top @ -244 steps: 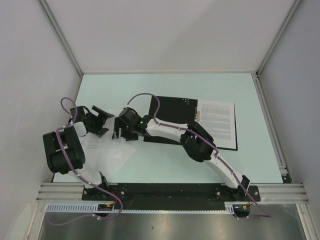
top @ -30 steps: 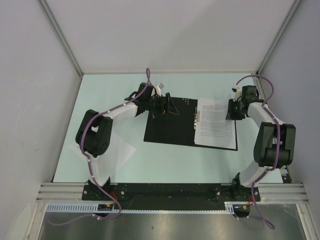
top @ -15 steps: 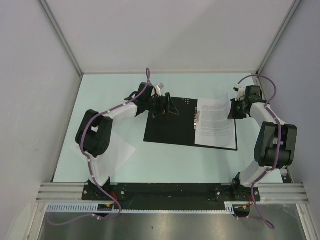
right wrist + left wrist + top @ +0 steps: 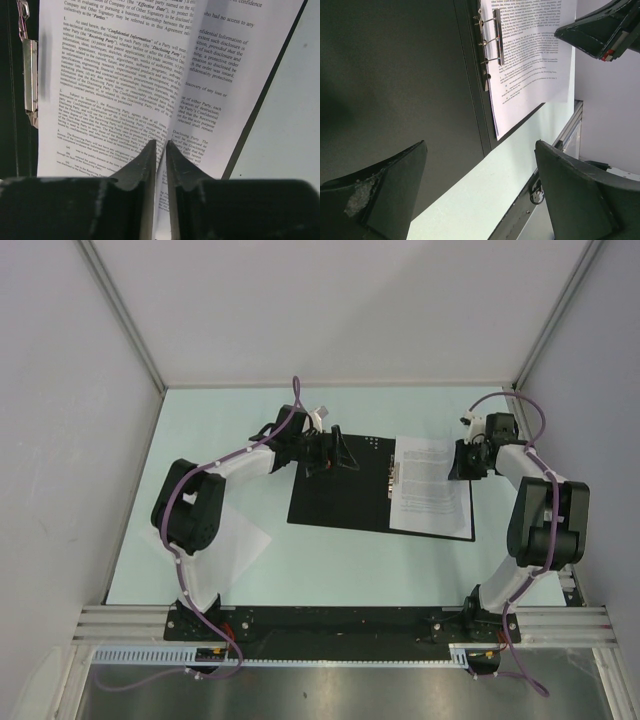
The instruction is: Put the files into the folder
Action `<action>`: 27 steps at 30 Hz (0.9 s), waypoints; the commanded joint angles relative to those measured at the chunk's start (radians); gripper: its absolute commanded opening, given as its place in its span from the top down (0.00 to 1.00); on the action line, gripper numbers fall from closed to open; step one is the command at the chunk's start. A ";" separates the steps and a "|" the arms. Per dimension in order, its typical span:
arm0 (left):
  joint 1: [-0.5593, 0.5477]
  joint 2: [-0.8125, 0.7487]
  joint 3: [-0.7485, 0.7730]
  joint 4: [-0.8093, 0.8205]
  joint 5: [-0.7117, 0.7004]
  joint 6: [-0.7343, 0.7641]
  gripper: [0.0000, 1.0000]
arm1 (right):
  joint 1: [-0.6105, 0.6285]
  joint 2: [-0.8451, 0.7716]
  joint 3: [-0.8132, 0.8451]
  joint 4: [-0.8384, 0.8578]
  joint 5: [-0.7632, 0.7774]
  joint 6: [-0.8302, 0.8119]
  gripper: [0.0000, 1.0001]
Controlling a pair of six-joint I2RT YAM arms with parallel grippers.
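White printed files (image 4: 432,490) lie on the right half of the open black folder (image 4: 335,498). The right gripper (image 4: 160,144) has just closed to a thin pinch on the top sheet (image 4: 115,90), likely to square it. The left gripper (image 4: 335,454) waits wide open, empty, over the folder's left half.

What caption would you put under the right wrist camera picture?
Right end effector pinches a printed sheet lying in the open black folder.

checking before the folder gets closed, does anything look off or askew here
Yes. The printed sheet on the right half of the folder is buckled into a raised crease, pinched in the right tool, not lying flat. One loose white sheet lies outside the folder, beside the left arm.
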 commanded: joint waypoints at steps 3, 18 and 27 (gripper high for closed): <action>0.001 -0.015 -0.001 0.021 0.018 0.000 0.04 | 0.019 -0.046 0.000 -0.002 0.066 0.044 0.63; 0.181 -0.550 -0.287 -0.167 -0.301 0.080 0.00 | 0.077 -0.276 0.010 -0.083 0.558 0.316 0.00; 0.663 -0.966 -0.651 -0.292 -0.479 0.017 0.00 | 0.782 -0.100 0.110 0.288 0.552 0.465 0.00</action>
